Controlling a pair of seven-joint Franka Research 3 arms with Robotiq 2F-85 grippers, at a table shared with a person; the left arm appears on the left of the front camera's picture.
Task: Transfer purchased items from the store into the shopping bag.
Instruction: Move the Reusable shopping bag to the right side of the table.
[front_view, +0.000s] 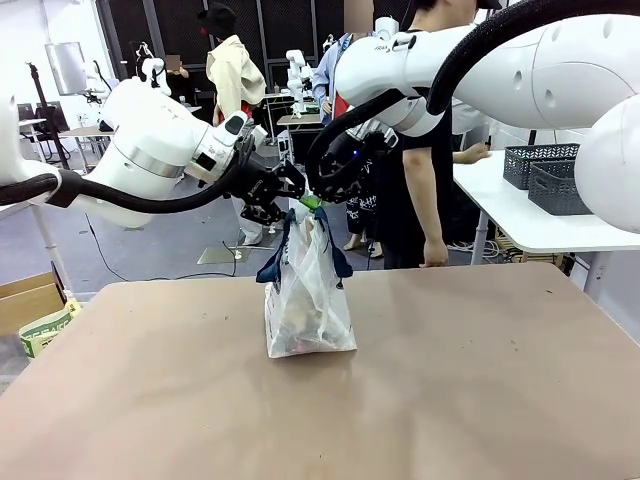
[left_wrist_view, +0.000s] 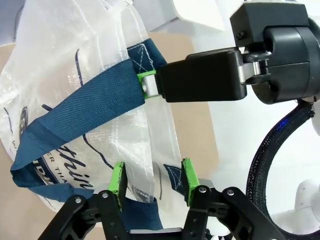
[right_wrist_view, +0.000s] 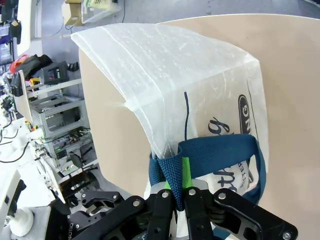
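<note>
Midway between the desk's side edges, the bag stands upright. My right fingers clench one blue strap. My left fingers, released, straddle the bag's plastic rim close beside them, likely best placed for the other strap.

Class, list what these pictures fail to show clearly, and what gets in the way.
- Purchased items inside the shopping bag: front view, blurred by its cloudy wall; kind and number unclear.
- Logo lettering: right wrist view, cut off by the blue strap and folds.
- Its opening: front view, masked by the left gripper and right gripper.
</note>
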